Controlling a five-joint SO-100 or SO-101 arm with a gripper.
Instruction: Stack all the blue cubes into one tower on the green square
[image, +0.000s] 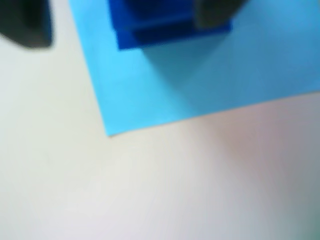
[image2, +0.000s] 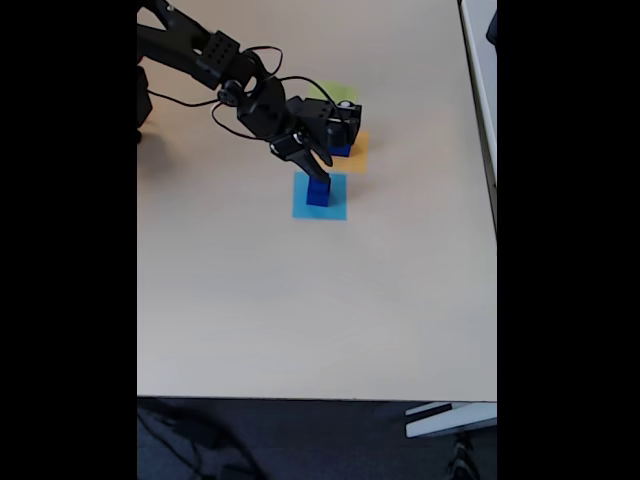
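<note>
Standing upright on the light-blue square (image2: 320, 197), long axis vertical, the tower (image2: 318, 190) of blue cubes sits near the square's middle (stepped tiers show in the wrist view). Gripper (image2: 318, 170) fingers straddle its top; contact unclear.

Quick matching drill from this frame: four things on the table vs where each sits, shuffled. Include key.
Things:
1. pile of blue cubes
2. light-blue square
3. orange square
4. green square

Places (fixed view):
A. farthest up, partly behind the arm
B. flat, under the pile
C. below the pincer, on light-blue paper
D. between the other two squares, a blue cube on it

Pairs: 1-C, 2-B, 3-D, 4-A
</note>
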